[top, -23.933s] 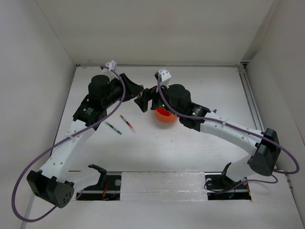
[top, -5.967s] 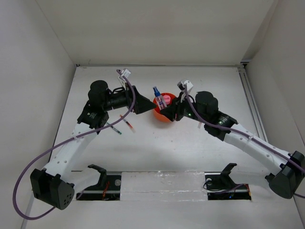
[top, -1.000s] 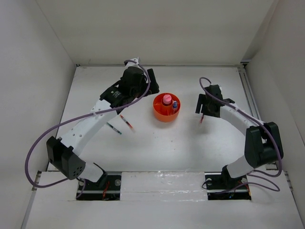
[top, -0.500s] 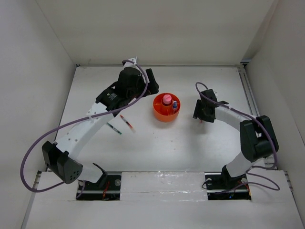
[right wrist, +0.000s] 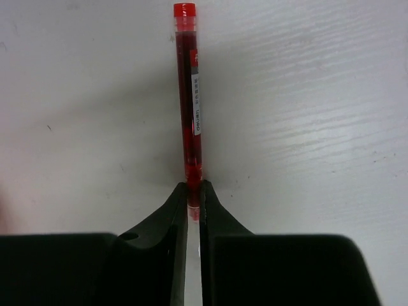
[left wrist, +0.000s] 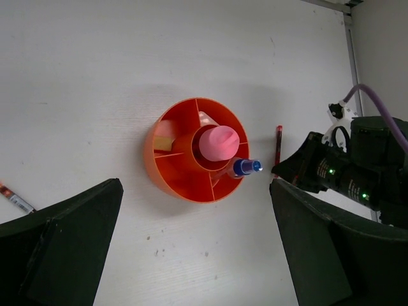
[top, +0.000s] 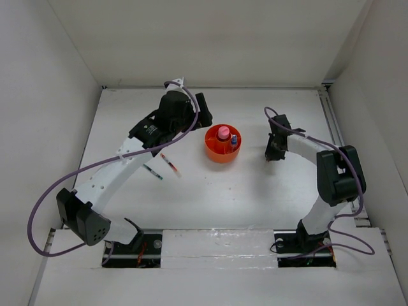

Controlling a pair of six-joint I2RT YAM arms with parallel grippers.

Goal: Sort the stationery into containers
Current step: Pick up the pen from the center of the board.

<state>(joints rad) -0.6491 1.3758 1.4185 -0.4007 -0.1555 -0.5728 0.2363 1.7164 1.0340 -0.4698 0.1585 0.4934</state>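
Left jaws: wide apart, holding nothing. The left gripper hangs over the orange organiser, which sits centred in the gap between its fingers. The pink bottle stands in the central cup. The blue-capped bottle leans in a ring compartment on the side of the right-hand finger. Another pen pokes in just outside the left-hand finger. Right jaws: almost together. The right gripper is pinched on the very end of the red pen. The rest of the barrel runs straight ahead from the tips and lies flat on the table, with the red cap at the far end. My read on handling: the pen is light and stiff, and its smooth plastic barrel is probably slippery. An end grip leaves nearly the whole length cantilevered, so it will likely droop or pivot in the pads on lift. Mid-barrel near the label would be the steadier hold. If this grip is kept, lift slowly and tip the pen into a ring compartment cap-first.
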